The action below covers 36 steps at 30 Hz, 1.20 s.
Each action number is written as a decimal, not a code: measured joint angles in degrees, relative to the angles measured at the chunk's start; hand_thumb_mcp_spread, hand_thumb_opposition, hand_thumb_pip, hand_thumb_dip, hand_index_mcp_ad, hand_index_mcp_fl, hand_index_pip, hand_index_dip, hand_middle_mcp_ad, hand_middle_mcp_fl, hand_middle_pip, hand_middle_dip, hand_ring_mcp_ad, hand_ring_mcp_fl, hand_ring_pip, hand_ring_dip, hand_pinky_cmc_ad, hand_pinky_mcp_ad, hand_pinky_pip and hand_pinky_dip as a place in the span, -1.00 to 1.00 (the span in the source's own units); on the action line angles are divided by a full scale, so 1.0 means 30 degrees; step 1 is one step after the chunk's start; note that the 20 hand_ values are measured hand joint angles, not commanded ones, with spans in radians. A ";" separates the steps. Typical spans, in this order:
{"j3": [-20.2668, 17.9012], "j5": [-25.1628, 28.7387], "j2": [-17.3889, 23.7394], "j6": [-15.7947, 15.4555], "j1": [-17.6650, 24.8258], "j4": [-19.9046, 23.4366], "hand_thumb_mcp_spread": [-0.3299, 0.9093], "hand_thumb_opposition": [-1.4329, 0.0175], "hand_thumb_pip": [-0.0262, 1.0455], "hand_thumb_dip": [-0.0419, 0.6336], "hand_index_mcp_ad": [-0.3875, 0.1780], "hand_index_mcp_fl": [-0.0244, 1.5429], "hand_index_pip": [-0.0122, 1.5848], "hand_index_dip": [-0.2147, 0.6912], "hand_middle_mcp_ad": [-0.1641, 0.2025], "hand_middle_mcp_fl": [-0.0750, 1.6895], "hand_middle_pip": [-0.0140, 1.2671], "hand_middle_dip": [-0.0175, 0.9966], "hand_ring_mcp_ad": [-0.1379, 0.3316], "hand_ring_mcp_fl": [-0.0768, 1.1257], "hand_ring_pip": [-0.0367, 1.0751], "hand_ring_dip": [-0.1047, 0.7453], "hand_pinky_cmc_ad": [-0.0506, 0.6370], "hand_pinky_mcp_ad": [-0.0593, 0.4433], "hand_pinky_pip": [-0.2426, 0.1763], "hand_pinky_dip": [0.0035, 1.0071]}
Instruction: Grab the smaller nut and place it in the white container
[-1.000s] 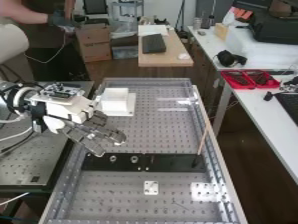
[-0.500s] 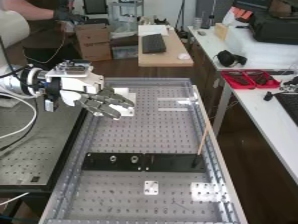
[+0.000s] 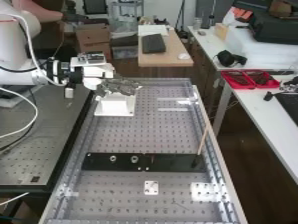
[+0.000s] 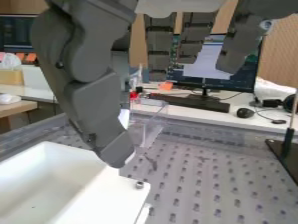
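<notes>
In the high view the hand (image 3: 120, 86) is over the far part of the white container (image 3: 116, 106), at the bench's far left. The hand (image 4: 93, 97) in the wrist view hangs beside and above the open white container (image 4: 105, 197), overlapping its edge. I cannot tell whether the hand holds anything. On the flat black bar (image 3: 173, 162) stand the larger nut (image 3: 113, 158) and the bearing (image 3: 134, 159).
A thin upright rod (image 3: 203, 141) stands at the bar's right end. Clear plastic pieces (image 3: 174, 104) lie right of the container. A small white plate (image 3: 151, 188) lies below the bar. Metal rails (image 3: 219, 157) edge the perforated bench.
The hand has moved from just beyond the bar toward the far end of the bench, up to the white container. The larger nut and the bearing have stayed where they were.
</notes>
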 joint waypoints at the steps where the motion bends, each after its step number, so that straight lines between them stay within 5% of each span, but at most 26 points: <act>1: 0.0005 -0.0063 -0.0070 0.0091 0.0122 0.0059 0.47 -0.41 0.13 -0.18 -0.28 -0.34 0.78 0.24 0.19 -0.67 -0.78 -0.49 -0.03 -0.85 -0.74 -0.47 0.06 0.29 0.17 -0.73; 28: 0.0600 -0.0677 -0.1869 0.1569 0.1923 0.0963 0.51 -0.41 0.13 -0.18 -0.28 -0.31 0.74 0.24 0.22 -0.67 -0.78 -0.49 -0.03 -0.85 -0.74 -0.47 0.06 0.29 0.17 -0.73; 32: 0.1036 -0.0659 -0.2223 0.1365 0.1911 0.0019 0.49 -0.39 0.13 -0.17 -0.30 -0.35 0.58 0.24 0.24 -0.67 -0.78 -0.49 -0.01 -0.85 -0.74 -0.47 0.06 0.29 0.17 -0.73; 36: 0.1434 -0.0749 -0.2558 0.1122 0.1604 -0.0792 0.31 -0.26 0.13 -0.17 -0.29 -0.76 0.17 0.24 0.24 -0.76 -0.78 -0.49 -0.01 -0.85 -0.74 -0.47 0.06 0.29 0.17 -0.73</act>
